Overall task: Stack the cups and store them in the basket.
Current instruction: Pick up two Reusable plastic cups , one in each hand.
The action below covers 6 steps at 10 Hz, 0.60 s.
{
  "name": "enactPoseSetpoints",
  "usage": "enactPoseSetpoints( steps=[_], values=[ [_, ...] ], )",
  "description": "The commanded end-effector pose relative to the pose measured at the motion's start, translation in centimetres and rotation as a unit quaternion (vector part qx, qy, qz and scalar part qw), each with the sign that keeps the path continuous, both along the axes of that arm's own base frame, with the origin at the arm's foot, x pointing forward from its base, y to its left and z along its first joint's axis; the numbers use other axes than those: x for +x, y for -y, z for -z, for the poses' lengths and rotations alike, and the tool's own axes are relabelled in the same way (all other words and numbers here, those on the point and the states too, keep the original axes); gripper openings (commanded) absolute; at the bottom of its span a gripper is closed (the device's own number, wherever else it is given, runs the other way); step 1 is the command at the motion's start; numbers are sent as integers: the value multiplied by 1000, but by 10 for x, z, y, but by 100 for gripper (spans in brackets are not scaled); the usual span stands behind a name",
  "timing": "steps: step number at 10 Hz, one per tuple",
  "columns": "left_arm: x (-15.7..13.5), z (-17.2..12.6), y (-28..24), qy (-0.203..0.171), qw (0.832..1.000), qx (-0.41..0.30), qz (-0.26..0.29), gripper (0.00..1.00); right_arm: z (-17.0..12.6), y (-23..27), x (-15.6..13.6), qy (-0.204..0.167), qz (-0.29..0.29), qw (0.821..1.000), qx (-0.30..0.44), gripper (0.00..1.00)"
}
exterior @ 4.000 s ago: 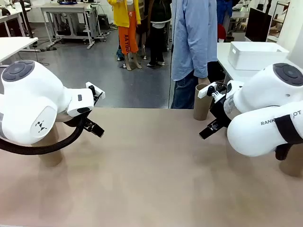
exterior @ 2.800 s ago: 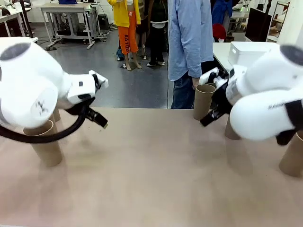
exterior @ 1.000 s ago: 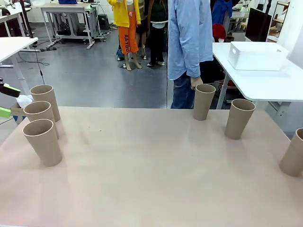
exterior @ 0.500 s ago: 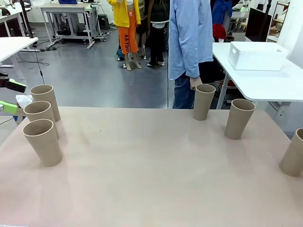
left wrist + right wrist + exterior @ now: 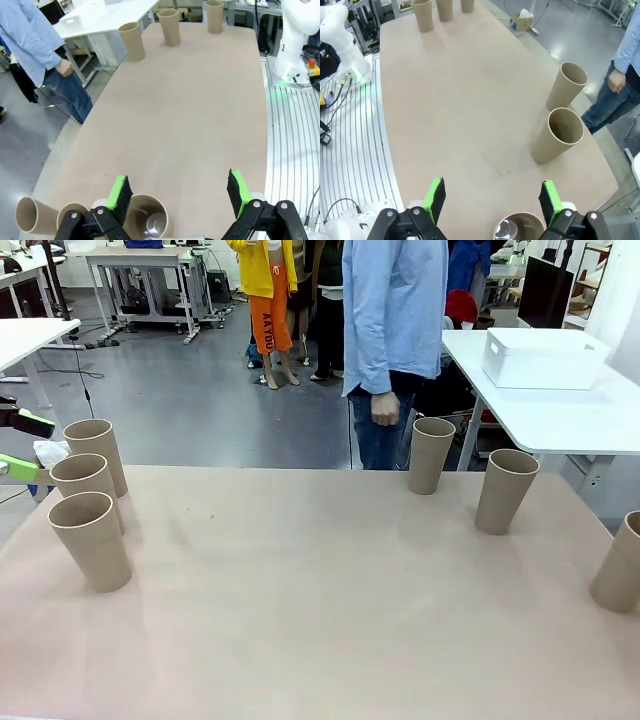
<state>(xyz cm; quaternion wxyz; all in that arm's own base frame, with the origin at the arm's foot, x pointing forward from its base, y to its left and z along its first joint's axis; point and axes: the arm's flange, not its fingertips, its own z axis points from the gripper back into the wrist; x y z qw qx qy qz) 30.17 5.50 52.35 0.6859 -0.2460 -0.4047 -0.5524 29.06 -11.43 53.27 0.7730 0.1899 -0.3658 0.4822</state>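
Three tan paper cups stand upright at the table's left edge (image 5: 90, 540), (image 5: 85, 483), (image 5: 94, 447), and three at the right (image 5: 431, 455), (image 5: 506, 490), (image 5: 620, 565). The white basket (image 5: 545, 358) sits on a separate white table at the far right. My left gripper (image 5: 20, 445) pokes in at the left edge, open, beside the left cups. From its wrist, the left gripper (image 5: 179, 190) hangs open above the nearest cup (image 5: 147, 217). The right gripper (image 5: 492, 196) is open and empty above a cup (image 5: 520, 227), with two more beyond (image 5: 557, 135), (image 5: 567, 85).
A person in a blue shirt (image 5: 395, 310) stands at the far edge, one hand (image 5: 384, 408) hanging just left of the far right-hand cup. The white side table (image 5: 560, 420) holds the basket, with a gap to my table. The tabletop's middle (image 5: 320, 580) is bare.
Both arms have drawn back out of the front view to the sides. The person has stepped left and the hand has come away from the far right-hand cup.
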Motion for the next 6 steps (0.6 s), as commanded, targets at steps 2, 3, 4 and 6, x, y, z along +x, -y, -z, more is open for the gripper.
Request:
enactPoseSetpoints(
  steps=[2, 3, 4, 6],
  values=[
    [1, -1, 0, 8, 1000, -6, 9, 100, 0, 2, 0, 10, -11, 1000, 6, 100],
    [1, -1, 0, 8, 1000, -6, 9, 100, 0, 2, 0, 10, -11, 1000, 6, 100],
    [1, -1, 0, 8, 1000, -6, 9, 100, 0, 2, 0, 10, -11, 1000, 6, 100],
    [1, -1, 0, 8, 1000, -6, 9, 100, 0, 2, 0, 10, -11, 1000, 6, 100]
  ],
)
